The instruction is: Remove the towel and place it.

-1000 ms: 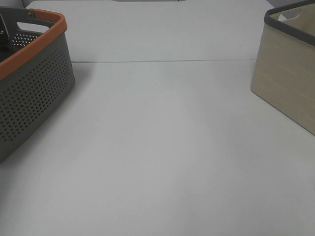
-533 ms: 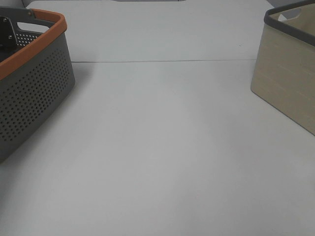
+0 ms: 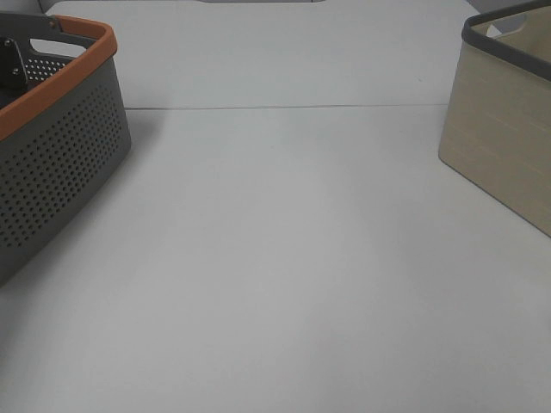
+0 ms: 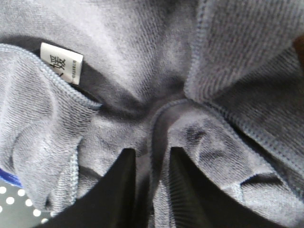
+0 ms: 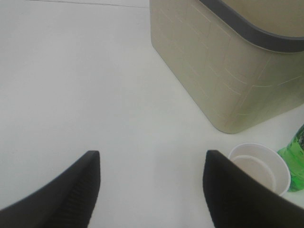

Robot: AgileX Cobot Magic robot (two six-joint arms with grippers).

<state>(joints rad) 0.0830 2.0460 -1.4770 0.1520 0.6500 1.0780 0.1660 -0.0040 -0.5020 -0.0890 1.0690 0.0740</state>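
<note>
Towel [image 4: 142, 71] fold between narrow-set jaws of left tool [image 4: 152, 152]

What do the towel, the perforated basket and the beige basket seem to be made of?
The towel: soft terry cloth, dark grey, matte; fuzzy pile and a stitched hem show. The perforated basket: likely moulded plastic, grey with an orange rim, regular holes. The beige basket: perhaps fabric or textured plastic, matte, faintly lined, dark rim; unclear.

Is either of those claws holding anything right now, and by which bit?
The left gripper pinches a raised fold of the towel between its fingertips. The right gripper is open and holds nothing.
</note>
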